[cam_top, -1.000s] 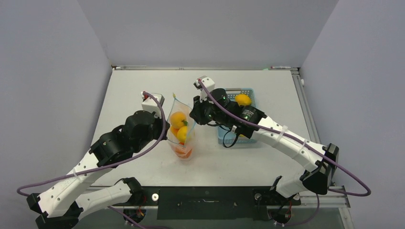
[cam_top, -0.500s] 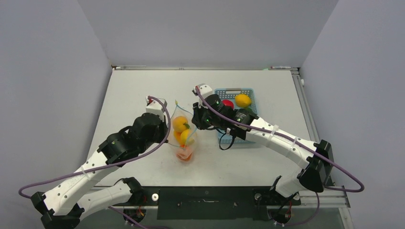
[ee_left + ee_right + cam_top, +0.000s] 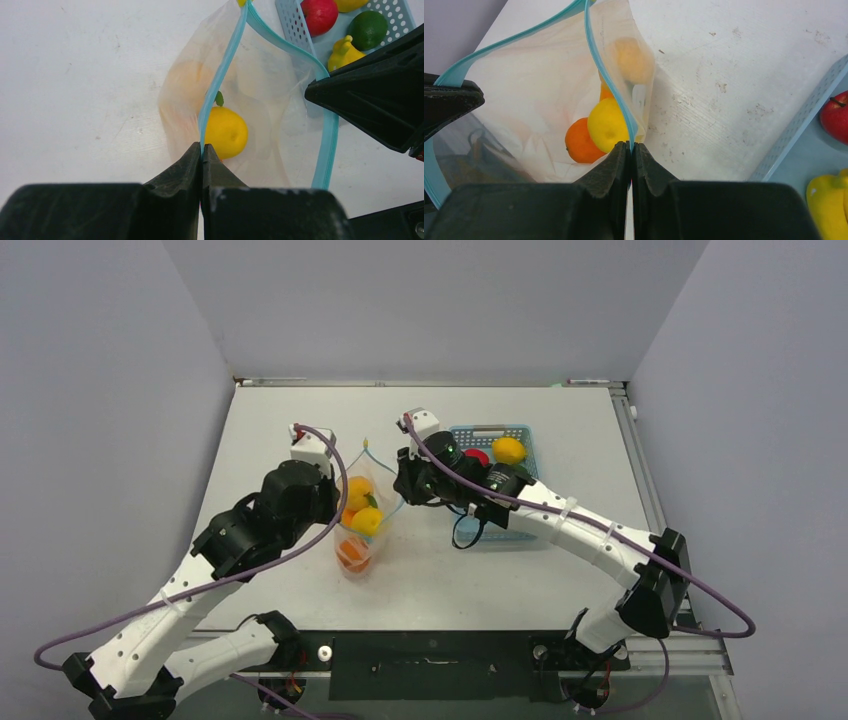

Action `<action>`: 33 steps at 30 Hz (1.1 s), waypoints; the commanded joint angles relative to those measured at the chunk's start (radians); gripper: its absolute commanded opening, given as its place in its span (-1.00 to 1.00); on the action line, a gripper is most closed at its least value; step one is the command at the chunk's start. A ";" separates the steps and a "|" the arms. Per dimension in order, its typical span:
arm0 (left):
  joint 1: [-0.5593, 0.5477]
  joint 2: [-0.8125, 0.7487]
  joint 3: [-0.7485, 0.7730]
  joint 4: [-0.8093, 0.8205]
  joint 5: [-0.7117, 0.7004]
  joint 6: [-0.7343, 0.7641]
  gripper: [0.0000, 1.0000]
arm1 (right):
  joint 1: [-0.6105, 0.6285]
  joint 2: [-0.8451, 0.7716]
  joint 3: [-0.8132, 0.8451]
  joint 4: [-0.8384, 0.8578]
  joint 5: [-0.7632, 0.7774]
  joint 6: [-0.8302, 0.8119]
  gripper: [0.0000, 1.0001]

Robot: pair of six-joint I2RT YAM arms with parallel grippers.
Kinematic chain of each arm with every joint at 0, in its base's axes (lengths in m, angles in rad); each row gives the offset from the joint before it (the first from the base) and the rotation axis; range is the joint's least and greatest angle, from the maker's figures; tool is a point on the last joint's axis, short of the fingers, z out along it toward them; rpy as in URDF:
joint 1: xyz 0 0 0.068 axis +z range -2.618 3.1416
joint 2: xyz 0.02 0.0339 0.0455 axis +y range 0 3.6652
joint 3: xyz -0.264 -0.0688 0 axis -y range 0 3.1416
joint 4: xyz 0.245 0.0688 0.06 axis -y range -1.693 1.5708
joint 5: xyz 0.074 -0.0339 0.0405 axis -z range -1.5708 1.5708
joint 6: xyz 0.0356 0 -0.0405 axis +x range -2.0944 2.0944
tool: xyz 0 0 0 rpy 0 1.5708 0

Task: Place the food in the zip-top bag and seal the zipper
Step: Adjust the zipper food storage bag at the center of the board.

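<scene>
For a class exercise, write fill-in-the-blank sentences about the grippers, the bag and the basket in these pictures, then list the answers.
1. The left gripper and the right gripper are both shut on the bag's light-blue ____.
2. The mouth of the zip-top bag stands ____, not sealed.
3. The red fruit lies in the light-blue ____.
Missing words: zipper; open; basket.

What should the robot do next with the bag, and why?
Probably the right gripper should release the zipper and reach for the basket: fruit waits there, the bag gapes open, and the left gripper pinches the other side.
</scene>
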 commanded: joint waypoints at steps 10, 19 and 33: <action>0.084 0.022 0.072 0.026 0.010 0.087 -1.00 | 0.003 0.082 0.098 0.082 0.008 0.018 -0.89; 0.112 0.023 0.055 0.062 0.081 0.079 -1.00 | 0.003 0.057 0.193 -0.012 0.047 -0.028 -0.89; 0.154 0.045 -0.050 0.163 0.177 0.049 -1.00 | -0.024 0.041 0.118 -0.057 0.115 -0.020 -0.89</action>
